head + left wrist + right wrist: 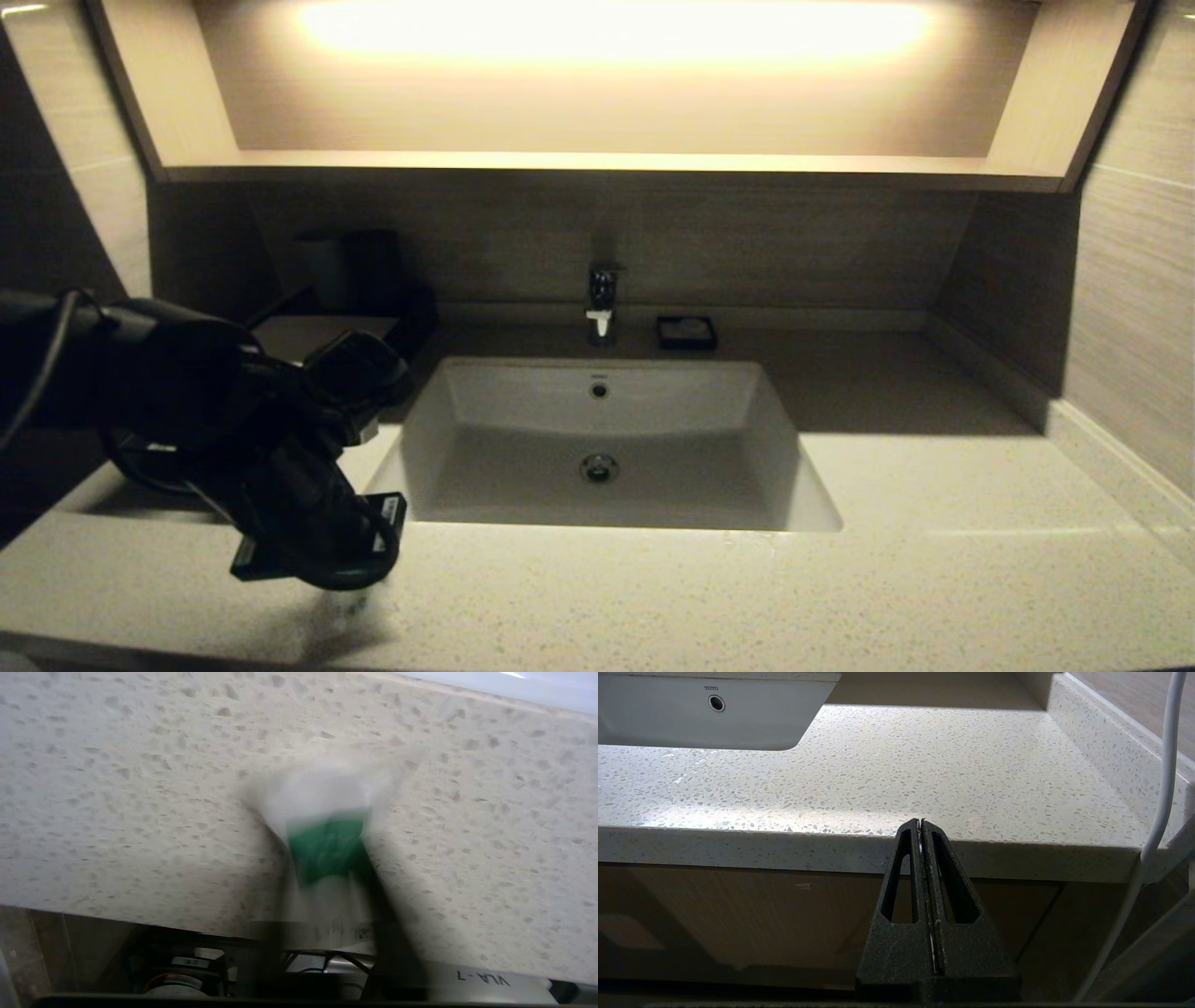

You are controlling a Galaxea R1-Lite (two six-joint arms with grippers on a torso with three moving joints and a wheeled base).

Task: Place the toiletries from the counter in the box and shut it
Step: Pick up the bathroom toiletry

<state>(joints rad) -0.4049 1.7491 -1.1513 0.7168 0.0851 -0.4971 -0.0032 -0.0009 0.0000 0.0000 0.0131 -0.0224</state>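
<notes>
My left arm reaches over the front left of the counter (pixel 934 560), beside the white sink (pixel 607 439). In the left wrist view my left gripper (pixel 327 868) is closed around a whitish packet with a green square label (pixel 329 844), just above the speckled counter (pixel 117 788). The view is blurred, so I cannot tell if it is the long or the small packet. The other packet is out of view. The box (pixel 322 331) shows its pale grey top at the back left; my arm hides its drawer. My right gripper (pixel 920 823) is shut and empty, just in front of the counter's front edge (pixel 738 844) and higher than its top.
Dark upright cups (pixel 355 271) stand behind the box. A faucet (pixel 602 303) and a small black square dish (pixel 686 332) are behind the sink. A raised ledge (pixel 1120 467) runs along the counter's right side. A white cable (pixel 1164 788) hangs near my right wrist.
</notes>
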